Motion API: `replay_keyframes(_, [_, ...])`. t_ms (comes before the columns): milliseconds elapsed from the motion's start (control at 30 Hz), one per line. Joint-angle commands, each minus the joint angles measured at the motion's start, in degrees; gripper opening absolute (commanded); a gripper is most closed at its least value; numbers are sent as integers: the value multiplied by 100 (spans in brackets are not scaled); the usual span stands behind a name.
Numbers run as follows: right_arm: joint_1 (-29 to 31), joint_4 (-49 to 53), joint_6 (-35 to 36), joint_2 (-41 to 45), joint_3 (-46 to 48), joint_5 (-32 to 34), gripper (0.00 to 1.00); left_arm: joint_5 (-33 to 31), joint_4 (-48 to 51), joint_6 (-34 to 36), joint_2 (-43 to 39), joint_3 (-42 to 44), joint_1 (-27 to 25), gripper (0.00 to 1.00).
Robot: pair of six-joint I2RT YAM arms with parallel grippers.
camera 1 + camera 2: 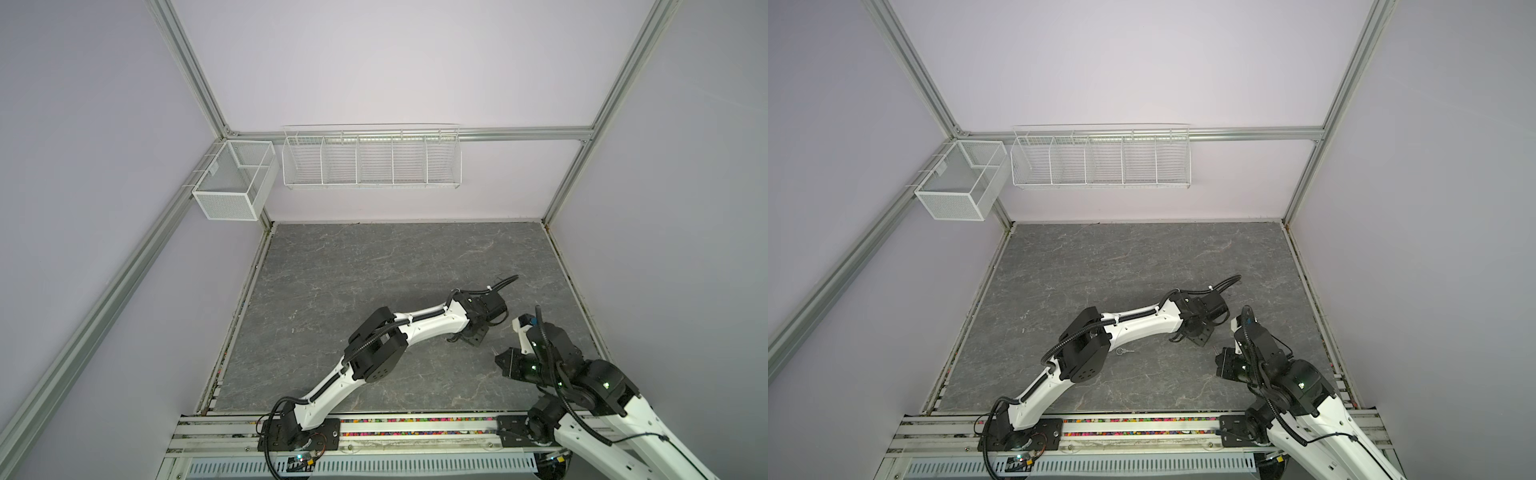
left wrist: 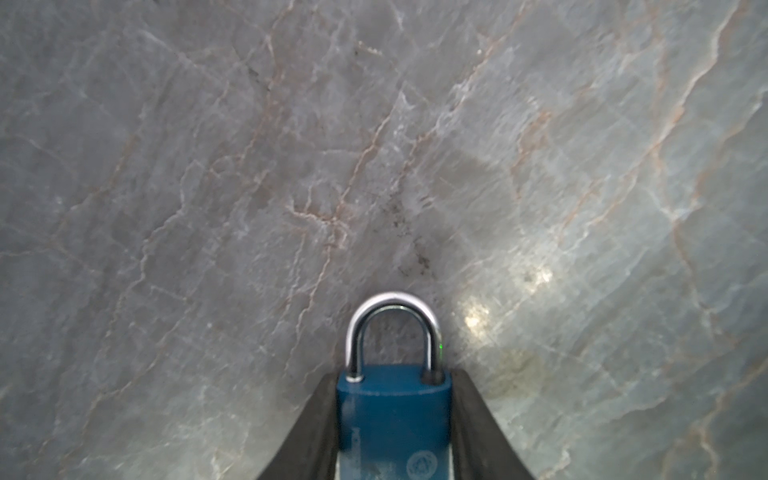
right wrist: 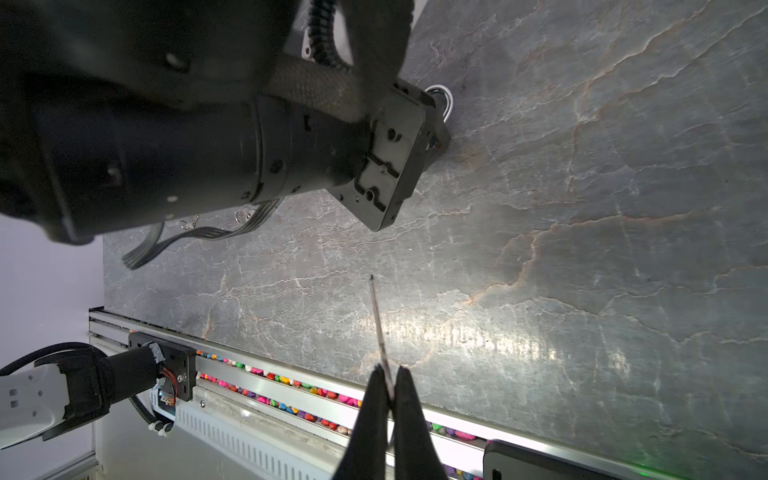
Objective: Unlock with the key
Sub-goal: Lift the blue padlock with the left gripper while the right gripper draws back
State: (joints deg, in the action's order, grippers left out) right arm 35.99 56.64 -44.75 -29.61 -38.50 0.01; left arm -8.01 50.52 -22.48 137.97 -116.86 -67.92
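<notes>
Blue paint covers the body of the padlock, and my left gripper has it clamped: the black fingers lie flush against both of its narrow sides. Its steel shackle sits in the body at both legs (so it is locked) and points away from my wrist, over the grey marbled table. Whether the padlock rests on the stone or hangs just above it, I cannot tell.

In both top views my left arm reaches to the right of the middle with its gripper turned down toward the table, and it hides the padlock. From my right wrist only the curve of the shackle shows past that gripper.

My right gripper is closed tight on the key, pinched at its head between the fingertips. The blade, seen edge-on, sticks straight out toward the left gripper, with its tip apart from the padlock. This gripper hovers over the front right part of the table.

A spare key on a small ring lies flat on the table just beside the elbow of my left arm.
</notes>
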Motion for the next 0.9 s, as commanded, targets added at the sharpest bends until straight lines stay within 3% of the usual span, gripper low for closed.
replay_keyframes(0, [-25,-128,79,104,54,43,7,-78,241,-197,26,-130,-32,30])
replay_keyframes(333, [-31,-376,292,179,-195,-44,6,-139,-194,-936,-851,259,148,18])
replay_keyframes(600, [47,-841,655,-271,-582,-60,7,42,-2005,-2276,-2899,2621,698,6])
replay_keyframes(867, [659,-1848,861,-970,-735,398,7,-511,-3401,-3446,-4621,4465,867,1])
